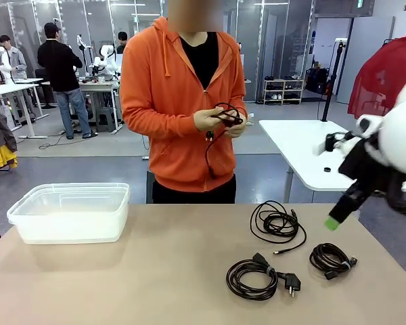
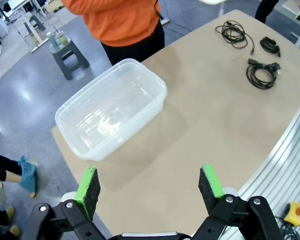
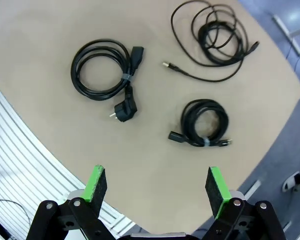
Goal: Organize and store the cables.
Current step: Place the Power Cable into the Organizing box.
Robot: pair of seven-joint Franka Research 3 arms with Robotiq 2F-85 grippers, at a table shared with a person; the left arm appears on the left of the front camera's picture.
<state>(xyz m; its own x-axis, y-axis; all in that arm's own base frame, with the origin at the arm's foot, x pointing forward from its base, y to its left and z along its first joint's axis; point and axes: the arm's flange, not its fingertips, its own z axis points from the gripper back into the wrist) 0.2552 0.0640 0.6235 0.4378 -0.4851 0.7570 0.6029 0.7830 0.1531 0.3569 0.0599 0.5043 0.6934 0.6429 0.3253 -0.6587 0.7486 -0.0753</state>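
Black cables (image 1: 277,222) lay in three coils on the table (image 1: 155,271) near our right gripper (image 3: 152,182), and the person's hands (image 1: 210,120) held one more. It and our left gripper (image 2: 150,182) stood wide open and held nothing. To do well, we needed to come straight down on the coil with the wall plug and pinch the whole bunch. Our left wrist view looked down into the clear box (image 2: 162,97), bare inside; the front gave just its cloudy side.
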